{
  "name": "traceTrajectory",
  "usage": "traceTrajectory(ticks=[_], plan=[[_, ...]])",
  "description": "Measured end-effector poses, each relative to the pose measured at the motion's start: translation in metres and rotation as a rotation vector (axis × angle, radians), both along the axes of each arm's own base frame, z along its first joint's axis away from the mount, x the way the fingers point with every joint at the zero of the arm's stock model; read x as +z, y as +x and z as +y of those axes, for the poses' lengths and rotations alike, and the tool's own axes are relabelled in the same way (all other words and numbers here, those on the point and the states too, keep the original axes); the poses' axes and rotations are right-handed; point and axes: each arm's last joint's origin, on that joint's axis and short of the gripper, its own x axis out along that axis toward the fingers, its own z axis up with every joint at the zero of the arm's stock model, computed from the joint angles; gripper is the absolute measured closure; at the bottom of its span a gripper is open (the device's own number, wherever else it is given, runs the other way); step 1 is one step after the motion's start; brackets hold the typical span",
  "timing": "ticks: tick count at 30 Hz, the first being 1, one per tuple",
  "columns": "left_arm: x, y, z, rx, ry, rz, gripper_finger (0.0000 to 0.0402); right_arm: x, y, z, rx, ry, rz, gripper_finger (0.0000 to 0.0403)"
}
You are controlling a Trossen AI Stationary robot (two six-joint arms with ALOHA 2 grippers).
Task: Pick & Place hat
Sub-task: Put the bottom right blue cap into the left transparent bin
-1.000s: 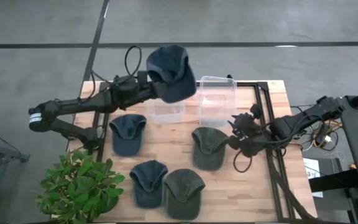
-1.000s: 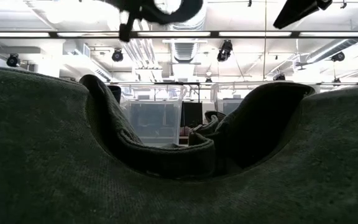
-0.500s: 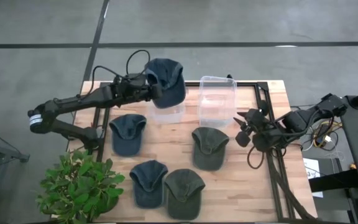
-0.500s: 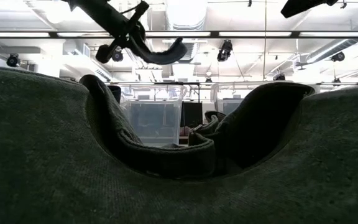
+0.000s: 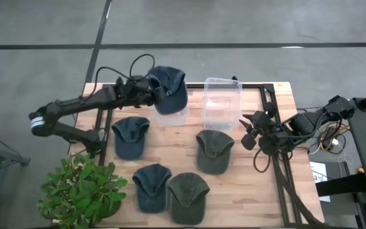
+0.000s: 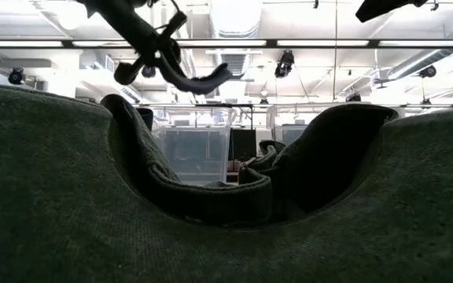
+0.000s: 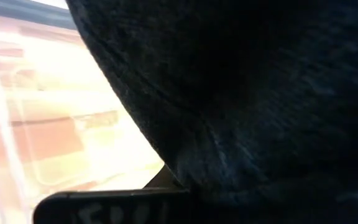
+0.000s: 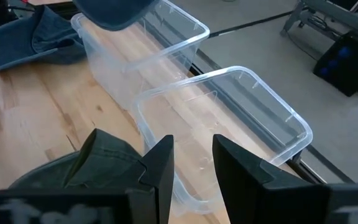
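My left gripper point(image 5: 152, 90) is shut on a dark blue hat point(image 5: 170, 89) and carries it over the left clear bin point(image 5: 172, 116) at the table's far side. In the low view the hat point(image 6: 204, 79) hangs in the air; in the left wrist view the hat point(image 7: 260, 93) fills most of the picture. My right gripper point(image 5: 249, 130) is open and hovers right of a green hat point(image 5: 213, 150), which lies flat on the table. It touches nothing, and its wrist view looks onto the right clear bin point(image 8: 229, 124). My left gripper holds the blue hat by the edge nearest the arm point(image 5: 157, 89), reaching in slanted downward from the table's left. The hat is lifted clear above the left bin. The cloth itself hides the fingers, so the kind of hold cannot be told.
Three more hats lie on the table: a blue one point(image 5: 131, 135) at the left, a blue one point(image 5: 152, 186) and a green one point(image 5: 188, 196) near the front edge. A potted plant point(image 5: 81, 187) stands at the near left corner. The right clear bin point(image 5: 221, 102) sits beside the left one.
My left gripper has come down and drawn toward the table's left, lowering the blue hat closer to the left bin. My right gripper has pulled back slightly from the green hat toward the table's right edge, then kept still.
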Motion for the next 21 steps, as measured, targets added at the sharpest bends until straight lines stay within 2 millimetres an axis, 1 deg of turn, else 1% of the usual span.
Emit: traceTrajectory(ticks=[5,8,14,21], plan=[[-0.013,0.005,0.015,0.026,-0.013,0.055,0.0394,0.000,0.000,0.000,-0.010,-0.015,-0.009,0.0298],[-0.021,0.009,0.021,0.009,-0.042,0.075,0.0394,0.001,0.000,0.000,-0.010,-0.015,-0.010,0.0301],[-0.032,0.014,0.029,-0.002,-0.061,0.116,0.0393,0.000,0.000,0.000,-0.018,-0.006,-0.018,0.0305],[-0.037,0.013,0.034,0.011,-0.077,0.138,0.0375,0.000,0.000,0.000,-0.018,-0.006,-0.018,0.0303]])
